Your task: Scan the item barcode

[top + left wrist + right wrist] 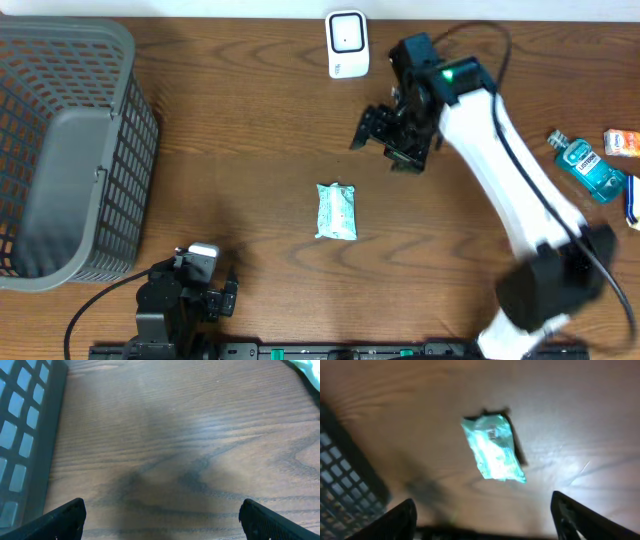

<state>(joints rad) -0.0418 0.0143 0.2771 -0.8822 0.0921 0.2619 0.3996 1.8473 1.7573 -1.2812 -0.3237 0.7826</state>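
I see the tabletop (pixel 250 130), with the grey basket (pixel 60 150) at far left. My right jaws hang spread and empty toward the back; my left jaws gape, empty, at the front edge. The green packet (pixel 336 211) lies mid-tabletop, apart from both, and the white scanner (pixel 347 44) stands at the back edge.

The packet (pixel 336 211) is small, pale green and white, and looks soft and a little wrinkled. It lies flat near the middle of the brown wooden worktop (pixel 250 150), its long side pointing to the far edge. The scanner (pixel 347 43), a white rounded box with a dark window, is at that far edge, well apart from the packet.
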